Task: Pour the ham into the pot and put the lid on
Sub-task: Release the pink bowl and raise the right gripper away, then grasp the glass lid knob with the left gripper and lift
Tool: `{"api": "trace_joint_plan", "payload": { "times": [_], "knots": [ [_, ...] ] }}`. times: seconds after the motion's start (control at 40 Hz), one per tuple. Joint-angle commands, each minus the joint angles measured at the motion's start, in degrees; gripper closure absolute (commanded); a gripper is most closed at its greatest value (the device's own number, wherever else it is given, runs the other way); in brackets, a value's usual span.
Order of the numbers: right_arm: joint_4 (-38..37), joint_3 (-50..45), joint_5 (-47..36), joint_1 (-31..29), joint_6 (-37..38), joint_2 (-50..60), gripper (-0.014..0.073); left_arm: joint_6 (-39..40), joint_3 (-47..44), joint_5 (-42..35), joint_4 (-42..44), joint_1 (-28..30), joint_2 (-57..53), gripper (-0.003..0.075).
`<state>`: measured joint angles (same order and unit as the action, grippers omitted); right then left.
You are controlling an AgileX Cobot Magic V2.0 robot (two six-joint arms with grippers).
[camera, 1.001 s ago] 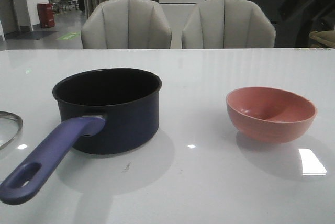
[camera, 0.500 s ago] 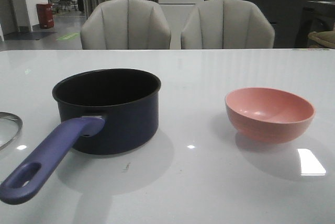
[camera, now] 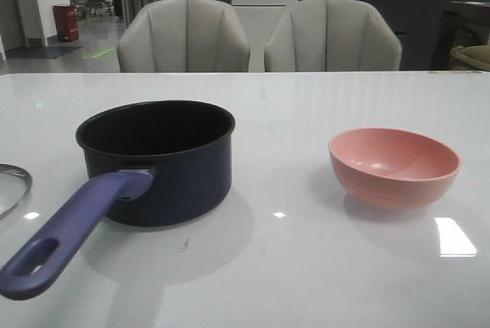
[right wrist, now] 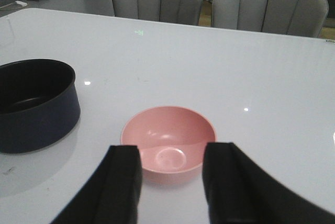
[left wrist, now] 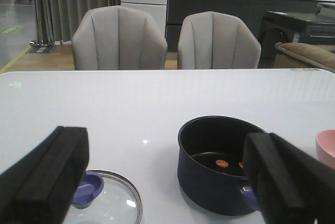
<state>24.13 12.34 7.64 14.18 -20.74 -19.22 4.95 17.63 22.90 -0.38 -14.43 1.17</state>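
While the pink bowl (camera: 395,165) sits empty toward the table's (camera: 306,267) right edge as before, nothing on the table has shifted. Ham (left wrist: 222,163) lies inside the pot (camera: 157,161); the lid (camera: 11,186) is cut off at the left edge. Left gripper (left wrist: 167,182) and right gripper (right wrist: 170,179) hang released, holding nothing.

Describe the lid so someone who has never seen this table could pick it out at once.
On the white table, find the dark saucepan left of the pink bowl. The lid lies flat left of the saucepan: clear glass, metal rim, blue knob, the only see-through item.
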Motion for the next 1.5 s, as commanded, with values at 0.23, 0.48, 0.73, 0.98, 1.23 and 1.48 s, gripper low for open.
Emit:
{"api": "trace_joint_plan", "payload": {
  "times": [0.23, 0.48, 0.73, 0.98, 1.23, 1.48],
  "knots": [
    [0.5, 1.6, -3.7, 0.1, -0.7, -0.1, 0.0446, 0.1, 2.2, -5.3, -0.1, -0.5, 1.6, 0.0083],
    [0.5, 1.6, -3.7, 0.1, -0.7, -0.1, 0.0446, 0.1, 10.6, -0.4, 1.5, -0.2, 15.8, 0.0080],
    [0.5, 1.6, -3.7, 0.1, -0.7, -0.1, 0.0446, 10.7, 22.0, 6.9, 9.9, -0.2, 38.1, 0.0082],
    [0.5, 1.6, -3.7, 0.0, -0.7, -0.1, 0.0446, 14.3, 31.6, 13.7, 10.7, 1.9, 58.2, 0.0082],
    [0.5, 1.6, -3.6, 0.0, -0.7, -0.1, 0.0446, 11.7, 38.0, 15.7, 2.4, 11.2, 71.5, 0.0082],
    [0.5, 1.6, -3.6, 0.0, -0.7, -0.1, 0.0446, 7.7, 49.5, 28.4, 0.4, 16.6, 85.7, 0.0082]
  ]
}}
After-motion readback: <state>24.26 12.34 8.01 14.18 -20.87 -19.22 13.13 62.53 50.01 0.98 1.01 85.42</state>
